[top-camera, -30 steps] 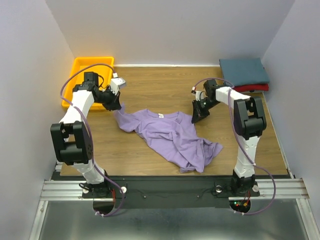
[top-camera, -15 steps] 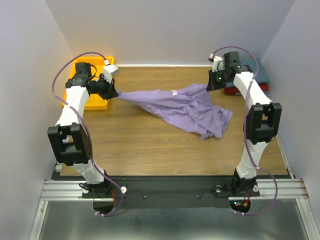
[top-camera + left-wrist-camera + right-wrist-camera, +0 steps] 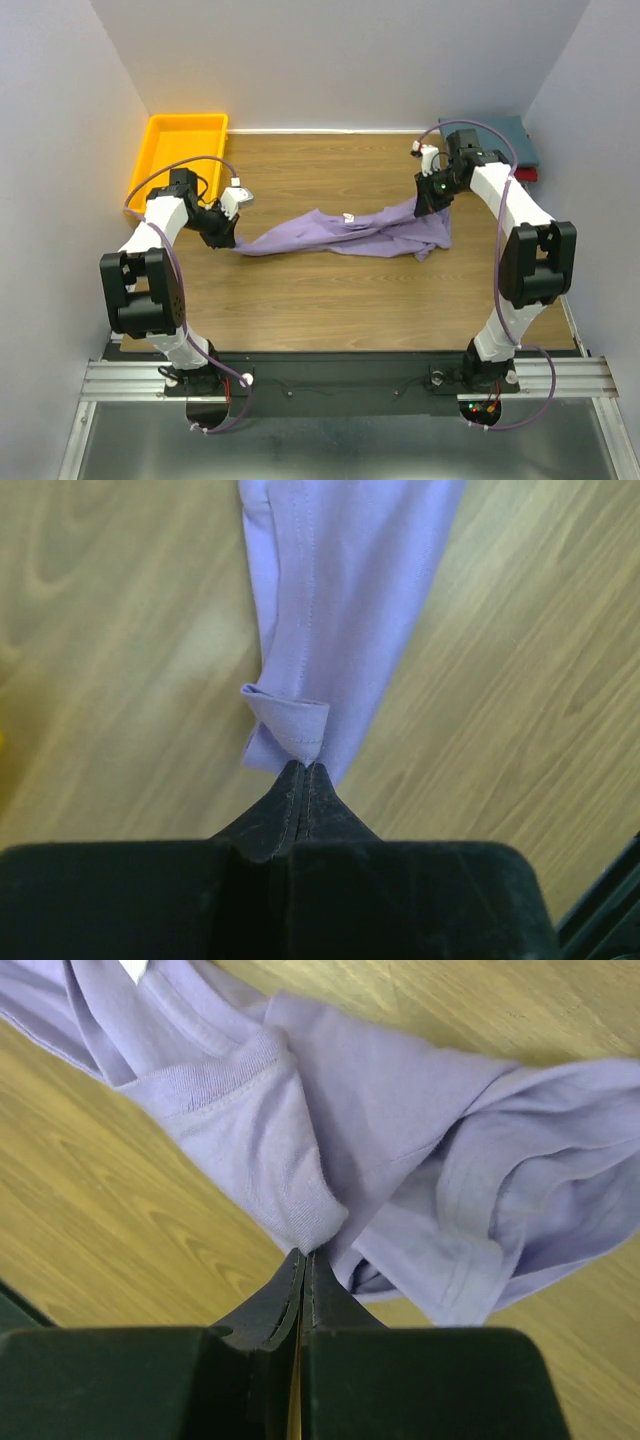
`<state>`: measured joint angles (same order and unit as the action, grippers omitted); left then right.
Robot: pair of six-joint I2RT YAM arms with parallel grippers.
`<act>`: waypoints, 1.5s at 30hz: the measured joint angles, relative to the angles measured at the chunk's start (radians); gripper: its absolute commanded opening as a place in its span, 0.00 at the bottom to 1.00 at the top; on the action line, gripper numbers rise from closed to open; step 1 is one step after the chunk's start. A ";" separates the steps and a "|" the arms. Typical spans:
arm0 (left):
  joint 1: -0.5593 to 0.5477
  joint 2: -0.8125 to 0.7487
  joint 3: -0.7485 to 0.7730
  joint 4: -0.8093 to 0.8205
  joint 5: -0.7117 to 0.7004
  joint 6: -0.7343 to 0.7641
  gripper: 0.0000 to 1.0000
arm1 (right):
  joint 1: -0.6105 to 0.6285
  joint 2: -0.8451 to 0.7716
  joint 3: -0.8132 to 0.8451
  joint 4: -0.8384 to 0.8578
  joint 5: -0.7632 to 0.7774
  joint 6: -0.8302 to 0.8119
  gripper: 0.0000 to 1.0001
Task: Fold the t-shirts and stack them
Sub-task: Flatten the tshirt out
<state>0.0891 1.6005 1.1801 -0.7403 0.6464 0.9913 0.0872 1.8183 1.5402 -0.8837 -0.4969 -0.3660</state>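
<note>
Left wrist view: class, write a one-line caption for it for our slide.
Left gripper, fingers shut, pinches a hemmed edge of the lavender t-shirt over the wooden table.

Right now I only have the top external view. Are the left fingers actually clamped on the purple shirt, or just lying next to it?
Observer: Clamped. In the left wrist view the left fingers are shut on a stitched hem edge of the lavender shirt, and that edge curls over at the tips.
Operator: And the right side?
Observer: The right fingers are shut too, pinching a bunched fold just below the ribbed collar.
Operator: Any cloth doubled up near that grip?
Observer: Yes, a hemmed sleeve lies folded over just right of the tips.
</note>
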 measured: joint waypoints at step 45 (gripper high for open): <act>-0.010 -0.018 0.219 -0.001 0.166 -0.293 0.00 | 0.023 -0.065 -0.129 0.073 0.232 -0.295 0.55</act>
<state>0.0788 1.5829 1.3987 -0.7410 0.8120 0.6979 0.1097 1.7531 1.4109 -0.8108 -0.2649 -0.6613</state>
